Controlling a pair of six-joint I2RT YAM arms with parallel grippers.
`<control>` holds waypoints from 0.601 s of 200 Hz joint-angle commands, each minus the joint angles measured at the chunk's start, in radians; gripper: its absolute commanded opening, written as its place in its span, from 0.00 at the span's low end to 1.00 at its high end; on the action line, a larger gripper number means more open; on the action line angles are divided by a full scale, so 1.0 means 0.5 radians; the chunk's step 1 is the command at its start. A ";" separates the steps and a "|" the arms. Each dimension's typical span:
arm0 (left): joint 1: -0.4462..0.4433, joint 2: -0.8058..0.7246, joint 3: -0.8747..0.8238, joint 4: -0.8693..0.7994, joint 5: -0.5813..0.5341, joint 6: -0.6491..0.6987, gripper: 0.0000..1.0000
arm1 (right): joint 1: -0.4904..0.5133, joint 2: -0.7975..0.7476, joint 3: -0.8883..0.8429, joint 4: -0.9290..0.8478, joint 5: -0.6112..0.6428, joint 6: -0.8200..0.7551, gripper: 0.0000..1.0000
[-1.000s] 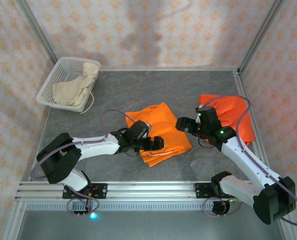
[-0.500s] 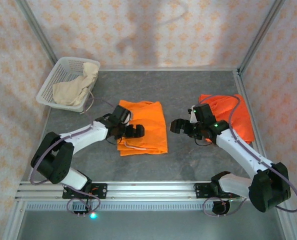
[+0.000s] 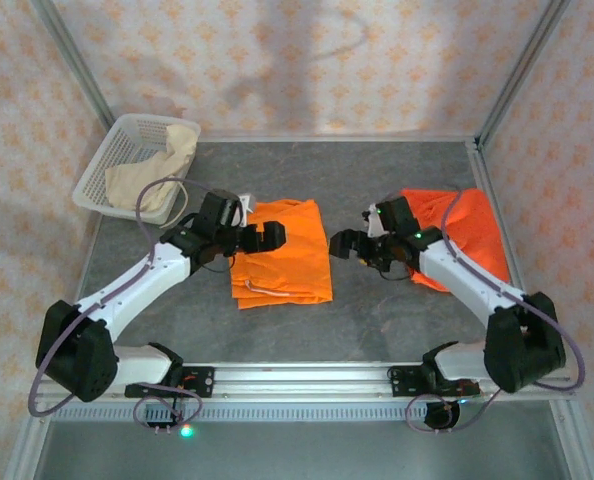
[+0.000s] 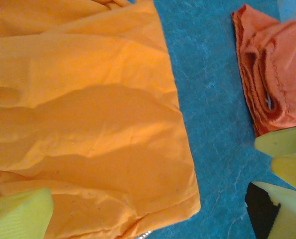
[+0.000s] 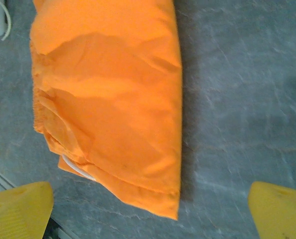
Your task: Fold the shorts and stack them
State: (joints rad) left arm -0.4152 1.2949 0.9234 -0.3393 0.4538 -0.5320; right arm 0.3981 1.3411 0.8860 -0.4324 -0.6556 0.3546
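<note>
Wide open, left pincer (image 3: 269, 236) and right pincer (image 3: 340, 244) hover by the folded orange shorts (image 3: 289, 270): likely limp, best pinched at layered edges.

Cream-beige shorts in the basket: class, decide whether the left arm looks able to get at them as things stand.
Probably yes. The cream-beige shorts lie uncovered in the white mesh basket on that arm's side; the left gripper, open and empty over the folded orange shorts, has only bare table between.
</note>
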 commanded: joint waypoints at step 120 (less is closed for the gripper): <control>0.140 0.212 -0.705 0.510 0.013 -0.283 1.00 | 0.011 0.963 0.538 0.304 -0.382 -0.122 0.99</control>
State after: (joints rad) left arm -0.3508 1.3964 0.6411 -0.0685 0.4740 -0.6479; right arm 0.3985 1.7809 1.1152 -0.3229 -0.8051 0.3202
